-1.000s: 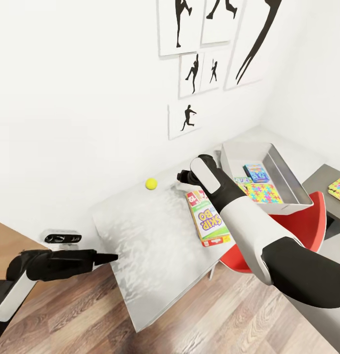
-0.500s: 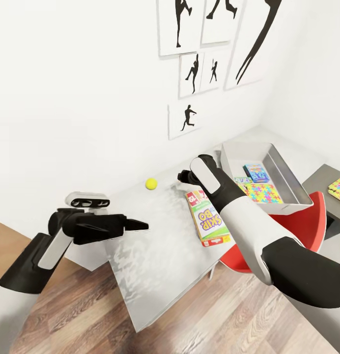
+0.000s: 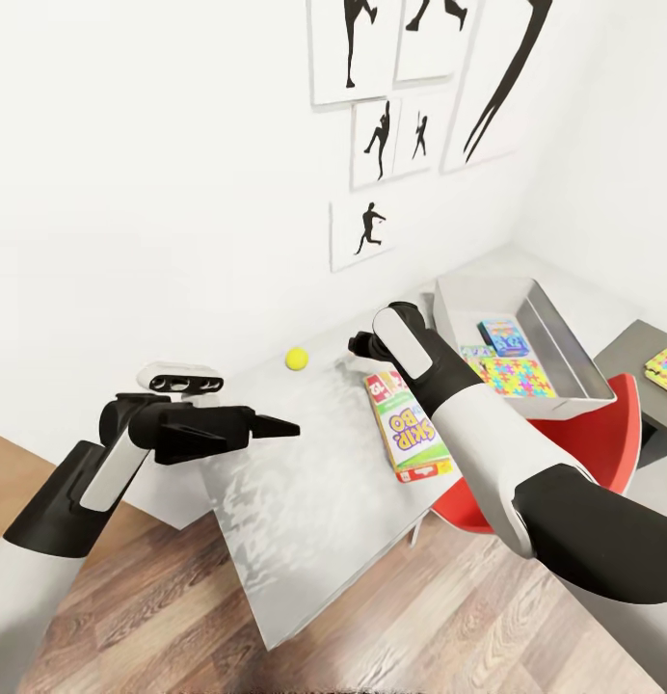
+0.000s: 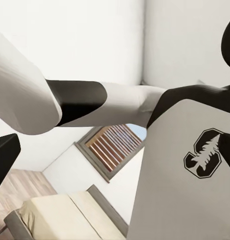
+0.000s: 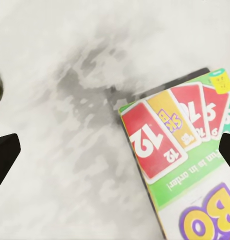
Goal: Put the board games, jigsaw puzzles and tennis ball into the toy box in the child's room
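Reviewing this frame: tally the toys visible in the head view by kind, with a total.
Board games: 2 (SKIP-BO box on the table; blue box in the toy box)
Jigsaw puzzles: 2 (one in the toy box; one on the dark cabinet)
Tennis balls: 1
Total: 5

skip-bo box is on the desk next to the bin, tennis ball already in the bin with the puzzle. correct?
Not quite. The tennis ball is not in the toy box; the head view shows it lying on the table, near the wall and apart from the bin. The rest holds: the Skip-Bo box lies on the table beside the toy box, and a jigsaw puzzle is inside it.
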`<state>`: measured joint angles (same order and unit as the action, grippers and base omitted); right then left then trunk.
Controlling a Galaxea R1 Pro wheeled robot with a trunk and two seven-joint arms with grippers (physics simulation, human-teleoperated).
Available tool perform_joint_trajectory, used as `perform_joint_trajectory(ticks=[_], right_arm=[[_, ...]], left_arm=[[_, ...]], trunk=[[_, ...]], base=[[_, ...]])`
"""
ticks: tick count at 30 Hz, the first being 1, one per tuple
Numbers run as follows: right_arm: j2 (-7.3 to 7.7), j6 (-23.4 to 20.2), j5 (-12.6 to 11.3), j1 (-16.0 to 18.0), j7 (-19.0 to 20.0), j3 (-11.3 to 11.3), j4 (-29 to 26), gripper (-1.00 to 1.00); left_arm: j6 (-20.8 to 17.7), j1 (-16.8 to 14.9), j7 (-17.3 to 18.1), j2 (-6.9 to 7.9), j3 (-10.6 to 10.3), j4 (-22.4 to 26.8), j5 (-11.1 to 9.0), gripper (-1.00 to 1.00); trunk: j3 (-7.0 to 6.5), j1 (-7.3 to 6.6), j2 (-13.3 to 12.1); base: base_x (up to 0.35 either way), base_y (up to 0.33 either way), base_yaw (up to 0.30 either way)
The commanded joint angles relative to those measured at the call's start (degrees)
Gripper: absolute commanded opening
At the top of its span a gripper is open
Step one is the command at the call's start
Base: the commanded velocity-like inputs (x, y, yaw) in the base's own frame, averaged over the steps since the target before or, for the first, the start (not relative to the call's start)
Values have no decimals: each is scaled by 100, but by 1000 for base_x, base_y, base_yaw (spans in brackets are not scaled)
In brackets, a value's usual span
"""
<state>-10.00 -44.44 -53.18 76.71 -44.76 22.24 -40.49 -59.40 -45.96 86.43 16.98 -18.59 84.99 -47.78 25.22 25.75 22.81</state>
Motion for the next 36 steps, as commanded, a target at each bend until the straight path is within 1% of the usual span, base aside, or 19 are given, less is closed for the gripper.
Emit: perform_joint_trajectory(ticks=[1, 12, 14, 17, 22, 27, 36], right_arm=[[0, -7, -46, 9, -55, 11, -2, 100], [0, -1, -11, 64, -75, 8, -11, 100], [0, -4, 65, 87, -76, 8, -11, 100], [0, -14, 276, 134, -77, 6, -16, 100], [0, -20, 479, 217, -86, 1, -40, 100], [0, -19, 530, 274, -137, -1, -49, 100], [0, -38, 528, 458, -316, -1, 11, 100]], left_arm=[[-60, -7, 16, 6, -12, 0, -13, 100], [-60, -9, 14, 6, -25, 0, -14, 100], [-60, -9, 14, 6, -31, 0, -13, 100], [-60, -9, 13, 6, -35, 0, -12, 100], [-60, -9, 14, 13, -32, 0, -12, 100], [-60, -9, 14, 15, -29, 0, -1, 100], [-60, -9, 12, 15, -23, 0, 18, 100]], trunk=[[18, 3, 11], [119, 3, 11], [138, 3, 11], [167, 3, 11], [196, 3, 11], [203, 3, 11], [232, 3, 11]], base=[[0, 0, 0], [0, 0, 0], [0, 0, 0], [0, 0, 0], [0, 0, 0], [0, 0, 0], [0, 0, 0]])
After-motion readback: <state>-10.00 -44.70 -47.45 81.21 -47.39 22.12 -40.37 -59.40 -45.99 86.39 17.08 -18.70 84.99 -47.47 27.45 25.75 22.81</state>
